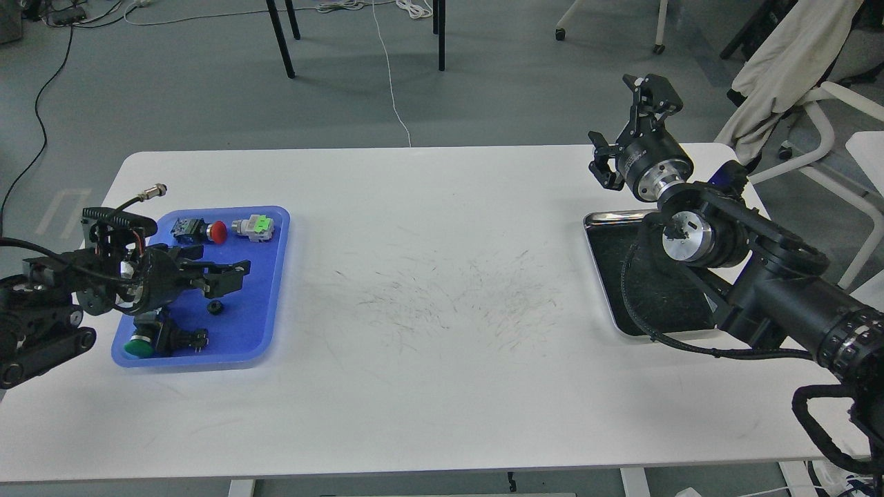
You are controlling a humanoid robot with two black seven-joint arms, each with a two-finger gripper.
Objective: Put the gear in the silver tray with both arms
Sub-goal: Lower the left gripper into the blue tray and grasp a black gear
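A small black gear (215, 306) lies in the blue plastic tray (273, 304) at the left. A second gear, seen earlier a little above it, is hidden under my left gripper (231, 275). That gripper hovers low over the middle of the blue tray with its fingers apart, pointing right. The silver tray (611, 216) sits at the right of the table, partly covered by my right arm. My right gripper (618, 117) is raised above the table's far right edge, beyond the silver tray, wide open and empty.
The blue tray also holds a red push-button (202, 230), a grey and green connector (253, 227) and a green push-button (141, 343). A white chair with a draped cloth (794, 69) stands off the table's right.
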